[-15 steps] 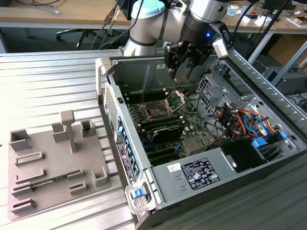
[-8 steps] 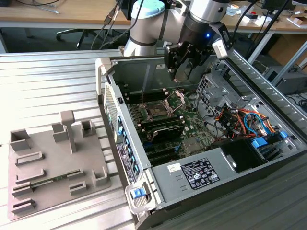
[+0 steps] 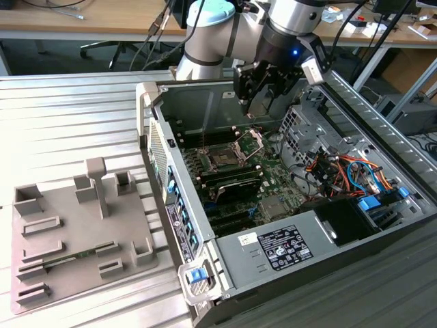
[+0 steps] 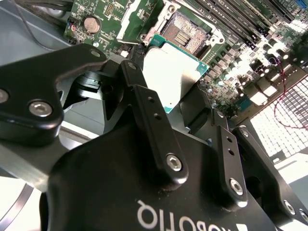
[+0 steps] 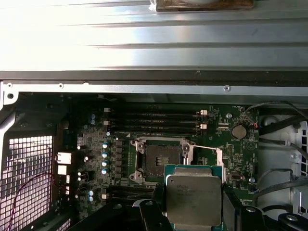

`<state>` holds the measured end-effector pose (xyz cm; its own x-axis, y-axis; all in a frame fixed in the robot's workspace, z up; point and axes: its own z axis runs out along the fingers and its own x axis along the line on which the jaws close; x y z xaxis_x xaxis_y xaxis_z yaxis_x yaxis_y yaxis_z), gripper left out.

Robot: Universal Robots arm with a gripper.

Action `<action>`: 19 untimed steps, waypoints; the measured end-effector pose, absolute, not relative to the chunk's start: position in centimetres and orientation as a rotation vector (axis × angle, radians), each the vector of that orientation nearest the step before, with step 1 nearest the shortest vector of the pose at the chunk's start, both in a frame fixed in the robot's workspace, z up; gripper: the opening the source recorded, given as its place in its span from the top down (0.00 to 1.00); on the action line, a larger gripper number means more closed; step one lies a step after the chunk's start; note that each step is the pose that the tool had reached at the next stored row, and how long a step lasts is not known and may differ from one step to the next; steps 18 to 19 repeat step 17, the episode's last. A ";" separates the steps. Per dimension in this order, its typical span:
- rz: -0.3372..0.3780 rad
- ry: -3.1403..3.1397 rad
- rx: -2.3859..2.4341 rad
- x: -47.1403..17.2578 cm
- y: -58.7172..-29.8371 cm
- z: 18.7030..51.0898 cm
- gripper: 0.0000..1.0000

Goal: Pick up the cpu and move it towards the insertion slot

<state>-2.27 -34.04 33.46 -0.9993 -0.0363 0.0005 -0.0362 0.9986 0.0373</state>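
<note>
The gripper (image 3: pixel 261 104) hangs inside the open computer case (image 3: pixel 328 225), its fingers (image 4: pixel 144 103) clamped on the edges of the cpu (image 5: pixel 194 198), which it holds flat in the air with the silvery lid showing. The chip sits above the motherboard (image 5: pixel 96 144), just beside the insertion slot (image 5: pixel 161 160), whose dark square lies uncovered with its metal bracket (image 3: pixel 250 141) swung up.

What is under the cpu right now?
The cpu, held in the gripper, hangs above the green motherboard beside the open insertion slot. The board directly beneath the chip is covered by it.
</note>
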 end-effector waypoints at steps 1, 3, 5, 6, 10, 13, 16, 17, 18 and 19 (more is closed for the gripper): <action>-0.059 -3.139 0.057 -2.3 -34.0 33.4 0.45; -0.059 -3.139 0.057 -2.3 -34.0 33.4 0.45; -0.059 -3.139 0.057 -2.3 -34.0 33.3 0.45; -0.059 -3.139 0.057 -2.3 -34.0 33.3 0.45; -0.059 -3.139 0.057 -2.3 -34.0 33.2 0.45; -0.058 -3.139 0.057 -2.3 -34.0 33.1 0.45; -0.059 -3.139 0.057 -2.3 -34.0 33.1 0.45; -0.059 -3.139 0.057 -2.3 -34.0 33.1 0.45; -0.059 -3.139 0.057 -2.3 -34.0 33.1 0.45; -0.059 -3.139 0.057 -2.3 -34.0 33.1 0.45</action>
